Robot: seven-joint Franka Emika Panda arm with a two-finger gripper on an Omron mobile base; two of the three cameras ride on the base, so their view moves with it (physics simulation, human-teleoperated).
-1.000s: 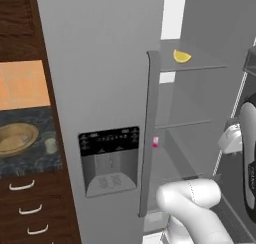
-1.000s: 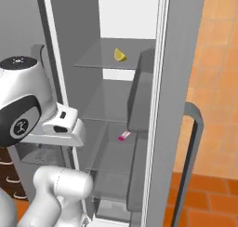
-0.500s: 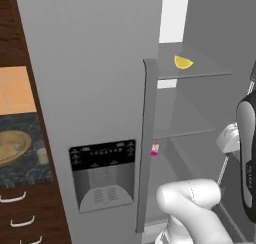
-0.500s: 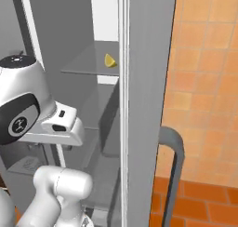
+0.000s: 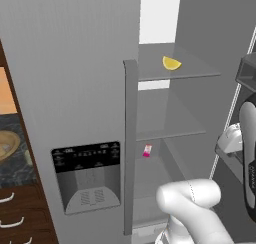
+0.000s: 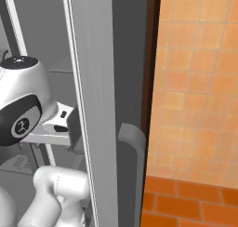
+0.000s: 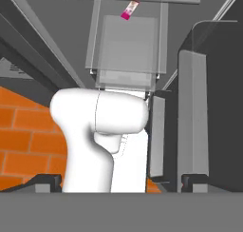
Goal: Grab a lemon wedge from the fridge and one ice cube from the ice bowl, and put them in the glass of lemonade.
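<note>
The grey fridge [image 5: 75, 63] stands with its right door swung open and its dispenser door closed. A yellow lemon wedge [image 5: 171, 63] lies on the upper glass shelf inside. At the far left edge, the wooden ice bowl [image 5: 6, 143] sits on the dark counter, with the pale glass of lemonade [image 5: 28, 158] faint beside it. No ice cube can be made out. My gripper [image 7: 121, 182] is open with nothing between its fingers. It is held low in front of the fridge opening, well below the lemon wedge, and looks down over the lower shelves.
A small pink-and-white packet [image 5: 147, 151] [image 7: 129, 10] lies on a lower fridge shelf. The fridge's grey door edge and handle [image 6: 130, 175] stand close in the right base view, against an orange tiled wall [image 6: 195, 82]. Dark wooden drawers [image 5: 15, 213] sit lower left.
The base has driven, so both base pictures shifted. The fridge looms larger, the counter slid off to the left, and the door edge now hides the shelves in the right view. The gripper stays open.
</note>
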